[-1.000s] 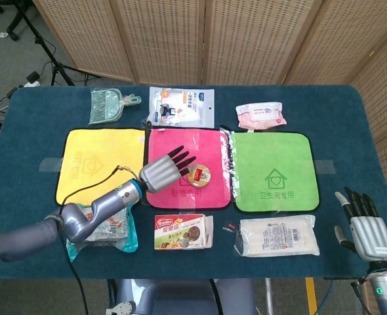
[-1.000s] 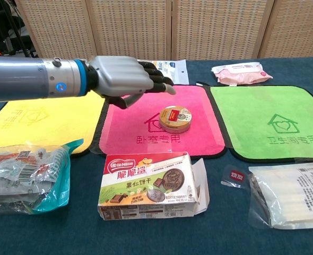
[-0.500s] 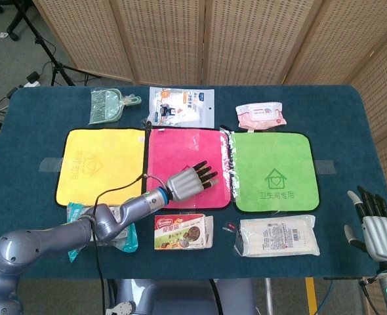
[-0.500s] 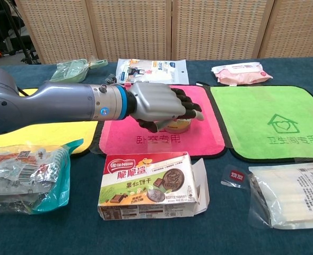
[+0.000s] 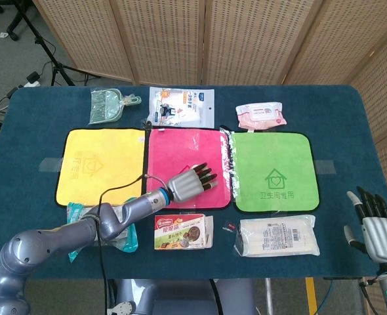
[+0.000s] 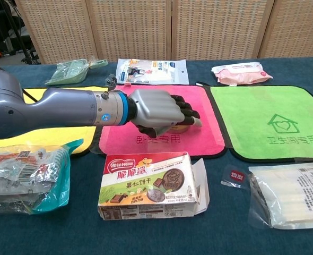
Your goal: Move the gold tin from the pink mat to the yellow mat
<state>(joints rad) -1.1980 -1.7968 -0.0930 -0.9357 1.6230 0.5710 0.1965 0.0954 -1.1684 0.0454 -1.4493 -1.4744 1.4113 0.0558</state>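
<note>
The gold tin [image 6: 184, 128] sits on the pink mat [image 5: 180, 147], almost wholly covered; only a sliver of its rim shows in the chest view. My left hand [image 5: 190, 182] [image 6: 156, 111] lies over it with fingers curled down around its sides, gripping it. The tin rests on the pink mat [image 6: 199, 143]. To the left lies the yellow mat [image 5: 98, 164] [image 6: 50, 135], bare, with my left forearm crossing its near corner. My right hand [image 5: 374, 226] hangs open at the lower right, over the table's near right corner.
A biscuit box [image 5: 182, 231] [image 6: 146, 183] lies just in front of the pink mat. A snack bag [image 5: 108, 226] [image 6: 26, 172] sits under my left arm. Green mat [image 5: 272, 172], noodle pack [image 5: 279, 236], wipes [image 5: 261, 116], white pouch [image 5: 180, 106] and green dustpan [image 5: 108, 105] surround.
My left hand came down from above the pink mat onto the tin, and its fingers curled in around it. The right hand barely moved at the lower right.
</note>
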